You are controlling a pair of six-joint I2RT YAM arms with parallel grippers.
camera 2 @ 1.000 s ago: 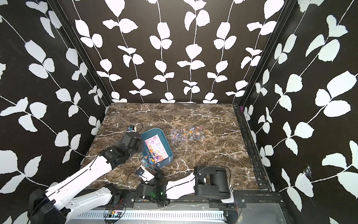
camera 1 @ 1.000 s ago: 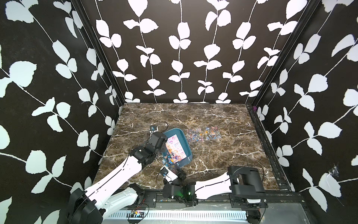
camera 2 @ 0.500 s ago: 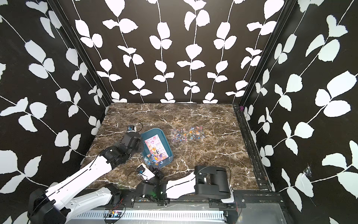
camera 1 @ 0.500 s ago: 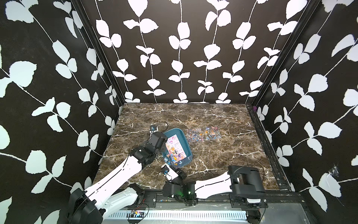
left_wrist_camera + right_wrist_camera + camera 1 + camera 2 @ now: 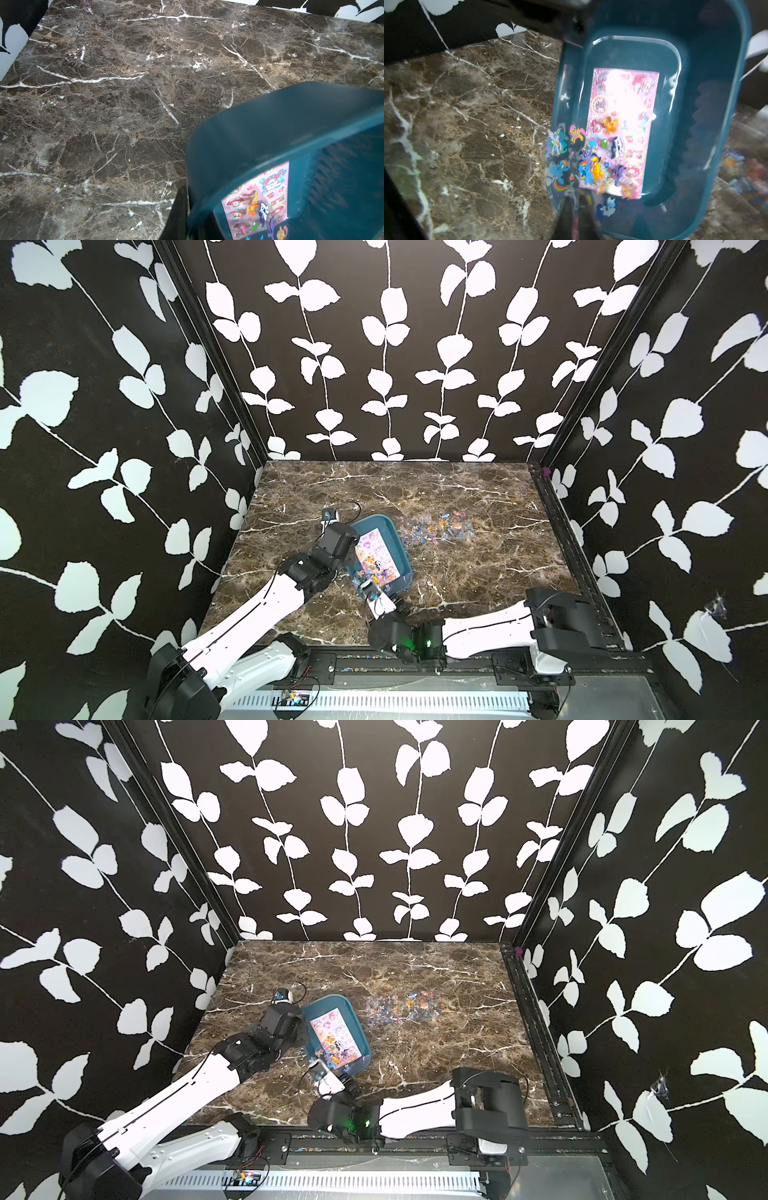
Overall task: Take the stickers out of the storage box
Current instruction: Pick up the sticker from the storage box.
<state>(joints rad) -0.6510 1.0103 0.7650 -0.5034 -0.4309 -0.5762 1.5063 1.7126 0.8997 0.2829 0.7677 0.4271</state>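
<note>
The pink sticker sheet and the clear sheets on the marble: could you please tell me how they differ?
The pink sheet is opaque; the clear sheets are see-through. The pink sheet lies inside the storage box; the clear sheets lie outside it, on the table. Both carry multicoloured stickers.

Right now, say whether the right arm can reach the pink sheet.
Probably yes: right gripper is at the open storage box rim, though a clear sheet overlaps the pink sheet.

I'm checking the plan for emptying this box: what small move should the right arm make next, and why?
Probably close the right fingers on the clear sheet and draw it out, since it drapes over the storage box rim right beside them, partly over the pink sheet.
</note>
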